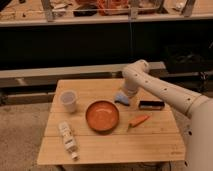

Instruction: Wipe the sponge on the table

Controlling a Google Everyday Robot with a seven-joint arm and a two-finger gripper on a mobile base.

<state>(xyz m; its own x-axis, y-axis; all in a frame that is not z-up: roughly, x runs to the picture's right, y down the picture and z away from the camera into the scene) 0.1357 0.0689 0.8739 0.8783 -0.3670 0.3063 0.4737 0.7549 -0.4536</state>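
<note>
Just right of the table's centre, the 2 fingers of the gripper (125, 93) stand wide apart directly over the sponge (121, 99); contact cannot be determined. The sponge lies flat on the table, between the bowl (102, 116) and the black bar (151, 105). The arm (165, 93) enters from the right. The carrot (139, 120) lies nearer than the bar. The cup (68, 101) and bottle (67, 140) are at left.
</note>
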